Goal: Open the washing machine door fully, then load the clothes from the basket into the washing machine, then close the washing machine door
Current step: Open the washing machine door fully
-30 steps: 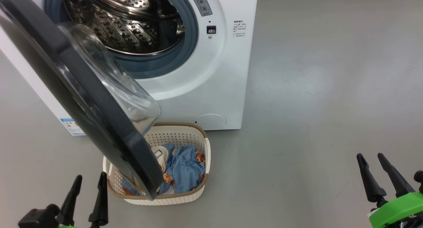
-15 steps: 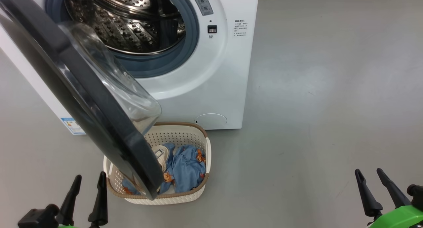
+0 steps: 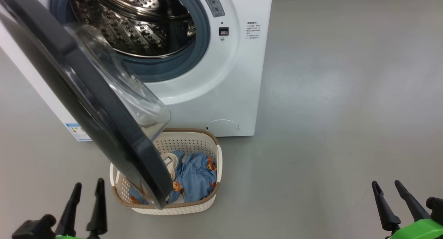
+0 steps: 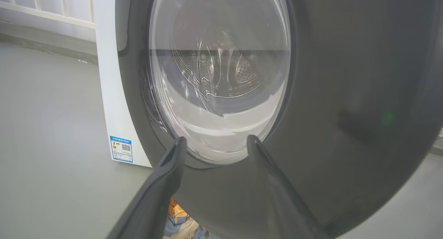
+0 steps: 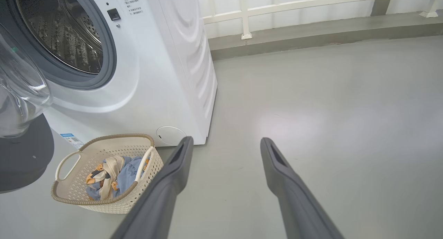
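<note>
The white washing machine [image 3: 221,90] stands ahead with its steel drum exposed. Its door [image 3: 86,93], black-rimmed with a clear glass bowl, hangs swung out to the left over the cream basket [image 3: 207,204]. Light blue clothes [image 3: 195,176] with orange prints lie in the basket, partly hidden by the door's edge. My left gripper [image 3: 88,188] is open at the lower left, near the door's outer face [image 4: 346,93]. My right gripper [image 3: 386,188] is open at the lower right, over bare floor. In the right wrist view the basket [image 5: 104,204] and clothes [image 5: 114,175] sit left of my fingers.
Grey floor spreads to the right of the machine. A white railing [image 5: 311,3] and a low grey kerb [image 5: 311,38] run behind it. A blue label sticker [image 3: 78,131] sits low on the machine's front.
My left gripper has shifted slightly left. My right gripper sank toward the bottom edge. The view drifted slightly; door, basket and clothes stay put.
</note>
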